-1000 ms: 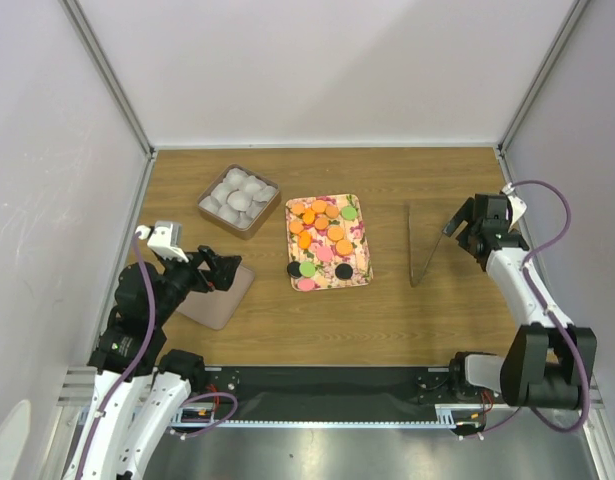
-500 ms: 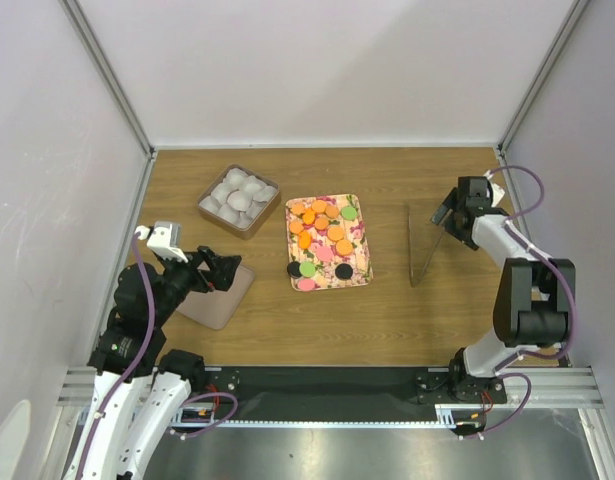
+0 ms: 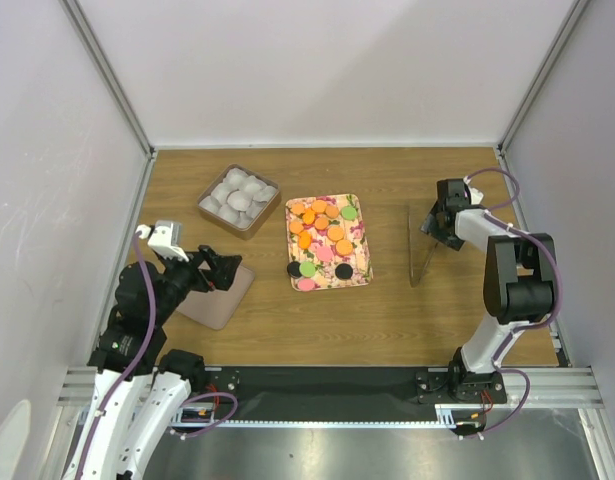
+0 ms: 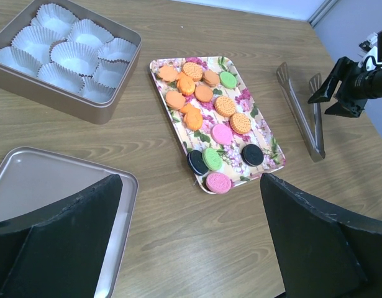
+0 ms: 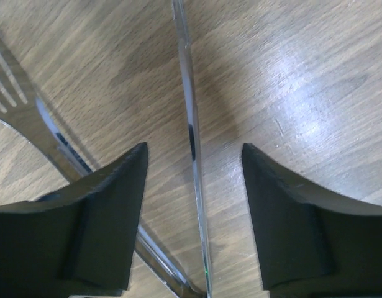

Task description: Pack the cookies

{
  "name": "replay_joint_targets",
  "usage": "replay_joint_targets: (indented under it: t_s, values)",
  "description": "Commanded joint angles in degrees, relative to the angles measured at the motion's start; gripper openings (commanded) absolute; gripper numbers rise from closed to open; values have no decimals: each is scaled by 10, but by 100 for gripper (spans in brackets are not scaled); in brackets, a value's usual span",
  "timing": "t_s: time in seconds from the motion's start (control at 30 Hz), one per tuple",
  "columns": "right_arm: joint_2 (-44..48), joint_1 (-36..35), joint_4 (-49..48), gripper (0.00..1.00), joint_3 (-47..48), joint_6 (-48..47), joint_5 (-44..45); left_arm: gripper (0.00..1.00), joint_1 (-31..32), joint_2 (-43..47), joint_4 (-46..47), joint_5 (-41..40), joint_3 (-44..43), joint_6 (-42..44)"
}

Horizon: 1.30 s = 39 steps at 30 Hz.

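The cookies (image 3: 322, 235) are small orange, pink, green and black discs lying on a floral tray (image 3: 359, 268) mid-table; they also show in the left wrist view (image 4: 214, 118). Metal tongs (image 3: 420, 268) lie to the right of the tray. My right gripper (image 3: 434, 224) is open and low over the tongs. In the right wrist view its jaws (image 5: 194, 149) stand either side of one tong arm (image 5: 189, 93), and the other, slotted arm (image 5: 35, 121) lies to the left. My left gripper (image 3: 223, 269) is open and empty above the tin lid; its jaws also frame the left wrist view (image 4: 191, 180).
A brown tin (image 3: 216, 218) (image 4: 104, 112) holding white crinkled paper cups stands at the back left of the tray. Its flat lid (image 3: 215, 300) lies at the near left (image 4: 48, 180). Walls close in the table on three sides.
My right gripper has swung left and down from near the right wall to the tongs and now straddles one arm of them. The left arm has not moved.
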<state>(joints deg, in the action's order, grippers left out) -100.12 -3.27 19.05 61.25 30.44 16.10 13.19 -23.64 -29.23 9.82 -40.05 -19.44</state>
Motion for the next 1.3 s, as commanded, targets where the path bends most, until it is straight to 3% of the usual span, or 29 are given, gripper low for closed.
replay_joint_targets:
  t_s: [0.0,0.27,0.4,0.63,1.27]
  values:
    - [-12,1,-22,63,10,3,13,100,-3,-8,16,5,3,2]
    - [-26,-1,-20,47,19,-10,20,100,-3,-11,14,2,2,2]
    - [-26,-2,-18,25,23,-13,24,100,-3,-12,15,0,2,2]
    - [-18,-2,-12,1,26,-17,22,100,-3,-17,14,0,2,2]
    - [100,-2,3,0,20,-27,-20,100,-3,-28,16,11,-1,2]
